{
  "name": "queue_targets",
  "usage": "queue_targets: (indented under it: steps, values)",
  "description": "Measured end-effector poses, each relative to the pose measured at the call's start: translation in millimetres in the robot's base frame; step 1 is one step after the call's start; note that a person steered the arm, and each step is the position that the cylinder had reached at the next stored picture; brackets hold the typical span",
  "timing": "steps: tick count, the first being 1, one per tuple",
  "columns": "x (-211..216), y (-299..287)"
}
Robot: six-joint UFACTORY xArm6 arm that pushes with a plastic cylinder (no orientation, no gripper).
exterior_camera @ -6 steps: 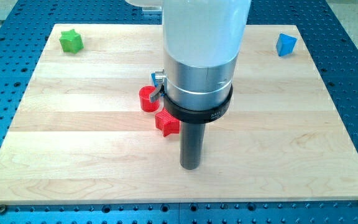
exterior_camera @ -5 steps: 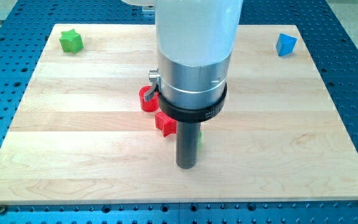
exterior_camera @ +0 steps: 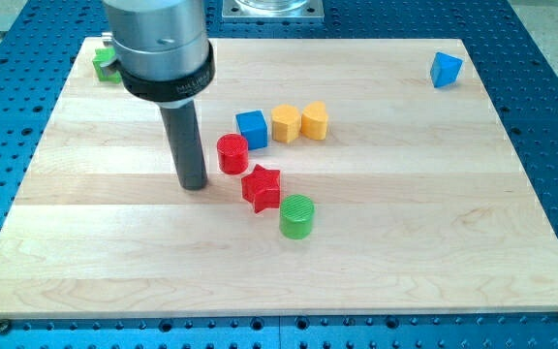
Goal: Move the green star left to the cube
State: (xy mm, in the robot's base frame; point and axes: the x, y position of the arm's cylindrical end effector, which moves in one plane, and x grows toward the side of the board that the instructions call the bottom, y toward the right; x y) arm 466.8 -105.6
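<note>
The green star [exterior_camera: 102,64] lies at the board's top left corner, mostly hidden behind the arm's metal body. A blue cube [exterior_camera: 251,129] sits near the middle of the board. My tip [exterior_camera: 194,184] rests on the board just left of a red cylinder [exterior_camera: 232,154], well below the green star and left of the blue cube. It touches no block.
A red star [exterior_camera: 261,187] and a green cylinder [exterior_camera: 296,216] lie below the red cylinder. Two yellow blocks [exterior_camera: 286,123] [exterior_camera: 315,120] stand right of the blue cube. Another blue block [exterior_camera: 445,69] lies at the top right. The wooden board [exterior_camera: 434,213] ends at blue perforated table.
The arm has moved up and to the view's left, uncovering the blue cube, yellow blocks and green cylinder. It now hides most of the green star. The blocks have not moved.
</note>
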Motion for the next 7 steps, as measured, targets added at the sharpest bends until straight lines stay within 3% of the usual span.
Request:
queue_targets:
  steps: [4, 5, 7]
  values:
    - [0.6, -33.2]
    - [-45.4, -33.5]
    - [-186.8, -2.1]
